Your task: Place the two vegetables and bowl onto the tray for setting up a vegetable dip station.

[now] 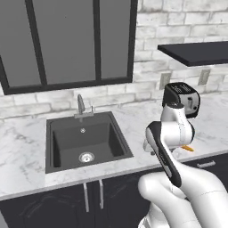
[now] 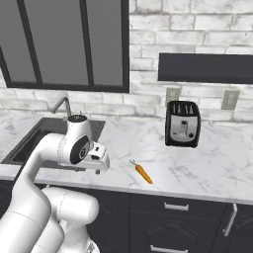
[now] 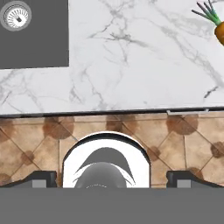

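White gripper (image 3: 112,179) — downward, jaws wide

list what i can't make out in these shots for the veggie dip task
- Carrot in the left base view: mostly hidden behind the arm, just its tip shows.
- Carrot in the hand view: cut off by the right edge, leaving the leafy top and a bit of orange.
- Sink in the right base view: its basin is largely covered by the arm.
- Toaster in the left base view: lower part hidden by the arm.
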Tool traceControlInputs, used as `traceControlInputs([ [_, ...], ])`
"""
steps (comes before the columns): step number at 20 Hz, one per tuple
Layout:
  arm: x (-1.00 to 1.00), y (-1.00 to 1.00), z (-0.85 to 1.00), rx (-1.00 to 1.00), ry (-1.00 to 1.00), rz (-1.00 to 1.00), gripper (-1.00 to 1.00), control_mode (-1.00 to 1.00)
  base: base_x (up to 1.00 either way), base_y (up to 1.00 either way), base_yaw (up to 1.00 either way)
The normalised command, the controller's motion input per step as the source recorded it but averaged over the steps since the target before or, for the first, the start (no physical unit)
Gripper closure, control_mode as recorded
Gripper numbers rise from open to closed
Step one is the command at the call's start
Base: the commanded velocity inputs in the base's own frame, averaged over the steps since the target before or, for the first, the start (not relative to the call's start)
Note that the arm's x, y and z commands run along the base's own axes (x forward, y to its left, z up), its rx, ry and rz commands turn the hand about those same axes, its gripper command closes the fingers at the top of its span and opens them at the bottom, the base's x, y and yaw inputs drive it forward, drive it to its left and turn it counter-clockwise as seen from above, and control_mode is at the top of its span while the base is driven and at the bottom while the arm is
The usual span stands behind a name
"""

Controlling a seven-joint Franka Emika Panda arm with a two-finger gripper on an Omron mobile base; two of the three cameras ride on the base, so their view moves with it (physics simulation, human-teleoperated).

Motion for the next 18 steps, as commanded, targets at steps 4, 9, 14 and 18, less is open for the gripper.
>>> traceControlInputs([
  [4, 0.00, 0.00, 0.00, 0.00, 0.00, 0.00, -1.00, 1.00, 0.23, -0.57, 0.05],
  [9, 0.00, 0.00, 0.00, 0.00, 0.00, 0.00, -1.00, 1.00, 0.25, -0.55, 0.06],
  [14, 0.00, 0.00, 0.00, 0.00, 0.00, 0.00, -1.00, 1.00, 0.30, -0.52, 0.05],
  [18, 0.00, 0.00, 0.00, 0.00, 0.00, 0.00, -1.00, 1.00, 0.50, -0.39, 0.00],
])
